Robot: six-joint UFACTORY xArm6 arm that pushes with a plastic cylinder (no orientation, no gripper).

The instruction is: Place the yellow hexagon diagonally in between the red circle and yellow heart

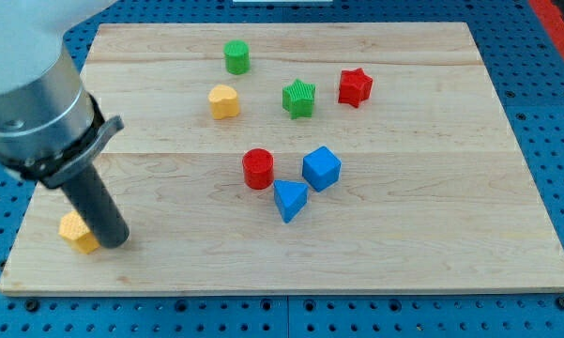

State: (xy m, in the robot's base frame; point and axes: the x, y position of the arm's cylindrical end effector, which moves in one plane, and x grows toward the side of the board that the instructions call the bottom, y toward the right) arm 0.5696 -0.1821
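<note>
The yellow hexagon (76,232) lies near the board's lower left corner, partly hidden by my rod. My tip (114,241) rests on the board right against the hexagon's right side. The red circle (258,169) stands near the board's middle. The yellow heart (224,101) sits up and to the left of the red circle. Both are far to the right of my tip and the hexagon.
A green cylinder (236,56) stands near the top, a green star (299,98) and a red star (354,87) to its right. A blue cube (321,168) and a blue triangle (289,199) sit right of the red circle. The wooden board (432,235) lies on a blue pegboard.
</note>
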